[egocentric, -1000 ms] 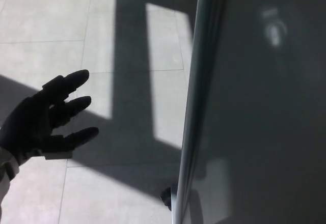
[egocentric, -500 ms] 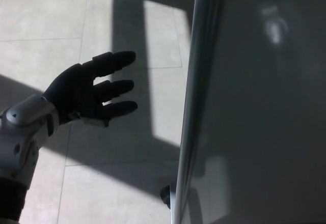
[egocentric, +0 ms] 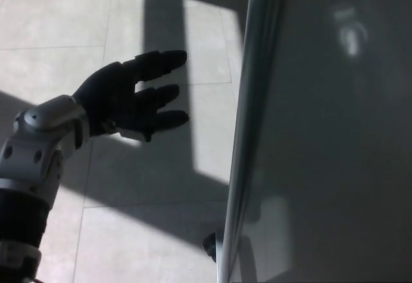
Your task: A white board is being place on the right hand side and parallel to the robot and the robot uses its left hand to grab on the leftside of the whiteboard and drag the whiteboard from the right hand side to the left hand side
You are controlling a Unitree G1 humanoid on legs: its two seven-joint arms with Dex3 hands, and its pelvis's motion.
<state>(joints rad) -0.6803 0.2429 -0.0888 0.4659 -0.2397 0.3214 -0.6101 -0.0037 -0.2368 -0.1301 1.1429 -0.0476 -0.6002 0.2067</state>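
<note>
Head view: left hand (egocentric: 132,96) hangs open with fingers spread and nothing held, aimed toward the whiteboard's (egocentric: 335,141) left edge (egocentric: 248,122), near but apart, ready for a grab. Board fills the right side, upright on the tiled floor (egocentric: 58,19).

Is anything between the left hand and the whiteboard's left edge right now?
Nothing visible. The left hand is open, fingers pointing at the whiteboard, with only bare tiled floor showing in the gap before its metal edge frame.
</note>
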